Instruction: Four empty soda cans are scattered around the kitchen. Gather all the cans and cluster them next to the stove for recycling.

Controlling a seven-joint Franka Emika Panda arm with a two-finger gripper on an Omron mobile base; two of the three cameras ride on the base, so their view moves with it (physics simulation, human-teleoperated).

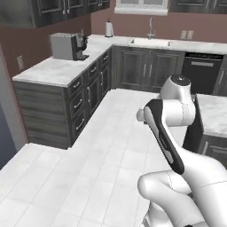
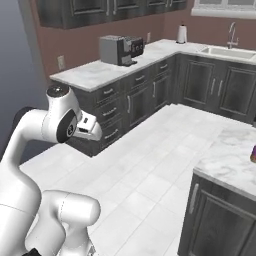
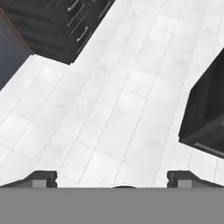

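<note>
While barely showing at the island counter's [image 2: 227, 160] edge, one purple soda can [image 2: 253, 155], axis unreadable; hand [image 3: 112, 179] spread wide, empty.

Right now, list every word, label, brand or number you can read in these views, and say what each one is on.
None can be read.
Coffee machine: front panel shows dark controls, no legible text.
Can at the island counter's edge: mostly cut off, any print too small and blurred.
Wall outlets: blank.
</note>
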